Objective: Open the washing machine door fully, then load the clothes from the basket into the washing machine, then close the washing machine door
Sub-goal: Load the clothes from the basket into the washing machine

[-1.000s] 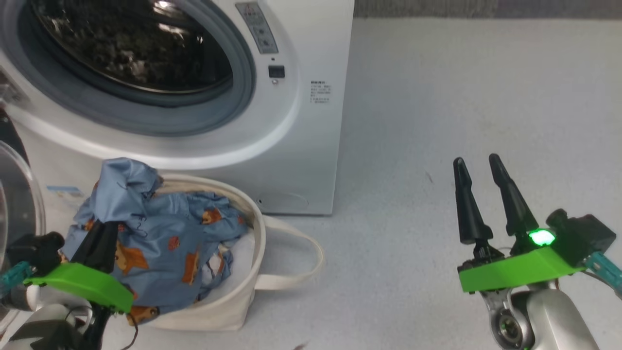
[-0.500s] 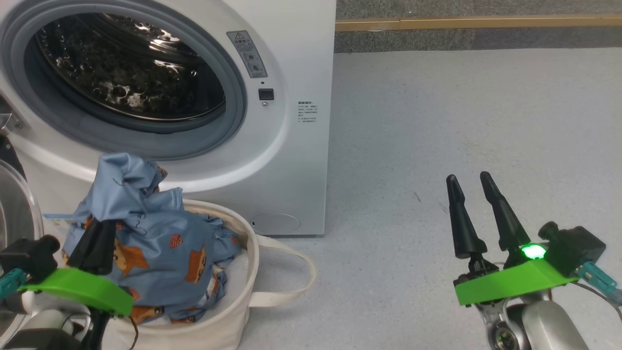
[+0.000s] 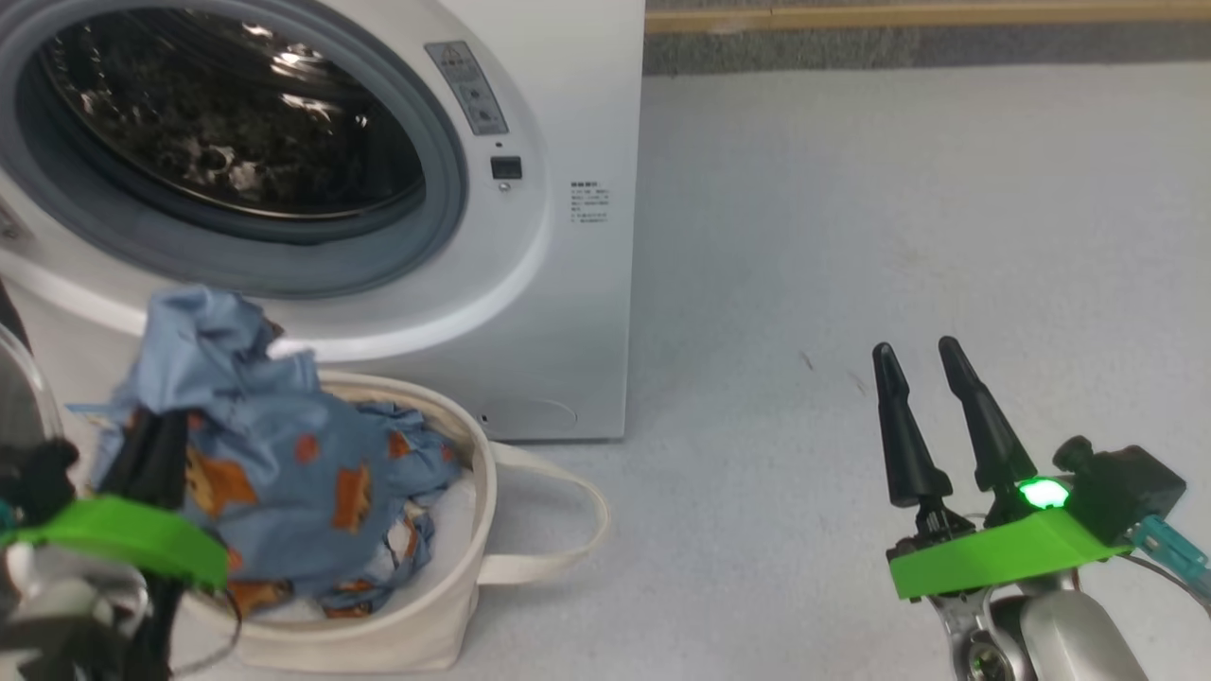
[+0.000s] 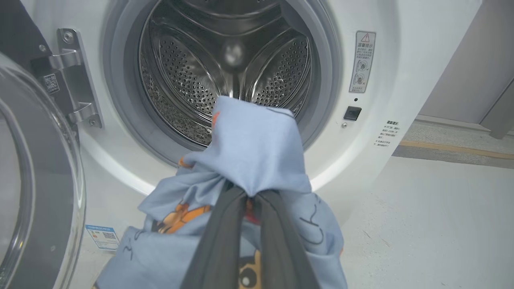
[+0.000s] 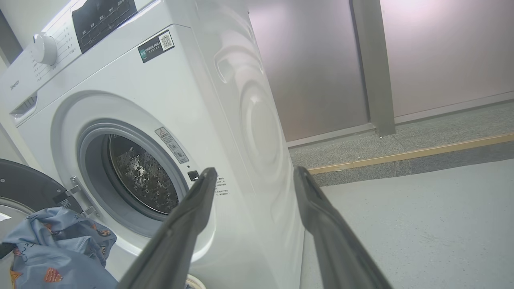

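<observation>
Since the earlier head view the left pincer [image 4: 245,194] has carried its bunch of the clothes [image 4: 257,140] higher. The peak of blue cloth now overlaps the lower white lip of the washing machine [image 3: 577,113], where before it sat below that lip. The camera has also shifted, so part of the change is only the view.

The left pincer is clamped tight on a gathered fold of the clothes, its two dark fingers pressed together with cloth spilling over their tips. This fold hangs in front of the machine's opening, just below the steel drum [image 4: 233,52]. The rest of the fabric trails down into the basket [image 3: 407,629], which stands against the foot of the machine's front. The washing machine door [image 4: 48,188] is swung open at the machine's hinge side. The right pincer [image 3: 916,348] hangs wide and empty, well off to the other side of the machine, over the floor [image 3: 851,189].

The clothes look light, limp and thin. They should drape rather than hold any shape, and a small pinch will probably lift only part of the heap. The present hold on a thick bunched fold seems sound, since several layers give the fingers something to bite. The hanging tail could drag on the basket rim or snag on the grey gasket [image 4: 120,100] as it goes in. Any later hold is probably best taken low in the heap, on a dense gather of the printed fabric and clear of the white padding [image 3: 454,511].
</observation>
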